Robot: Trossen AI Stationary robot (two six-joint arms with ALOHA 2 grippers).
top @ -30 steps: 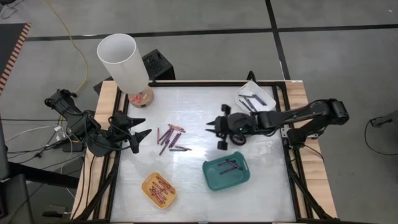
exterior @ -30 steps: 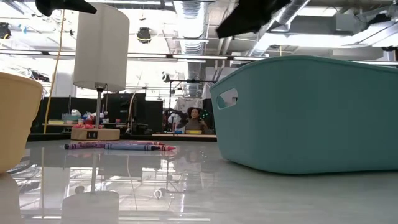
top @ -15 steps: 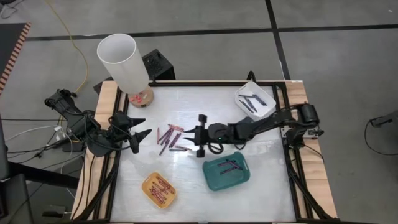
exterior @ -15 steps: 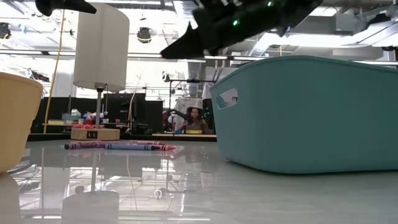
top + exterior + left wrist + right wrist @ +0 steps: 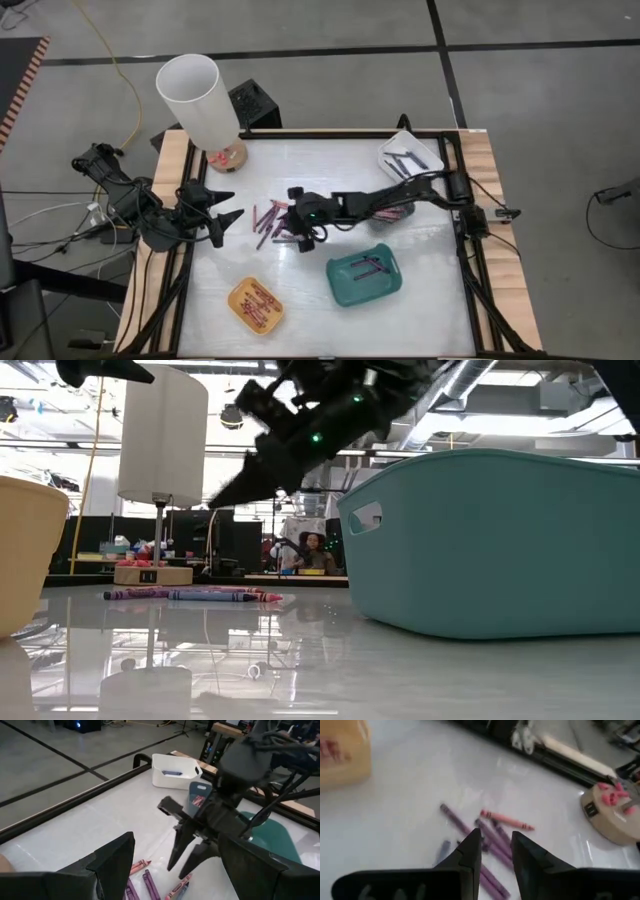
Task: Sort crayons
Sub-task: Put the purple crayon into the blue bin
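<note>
Fingers of the right end effector are standing a little apart with nothing between them, hanging over the loose crayons that are lying scattered near the middle of the worktop. In the right wrist view its two dark fingertips are pointing down at purple crayons and one pink-red crayon. Its arm is reaching across from the white tray, which is holding dark sticks. More sorted sticks are lying in the teal tray and in the yellow tray. Spread wide and gripping nothing, the left end effector is waiting at the worktop's left edge, just beside the loose pile. A white lamp is standing at the far left corner.
</note>
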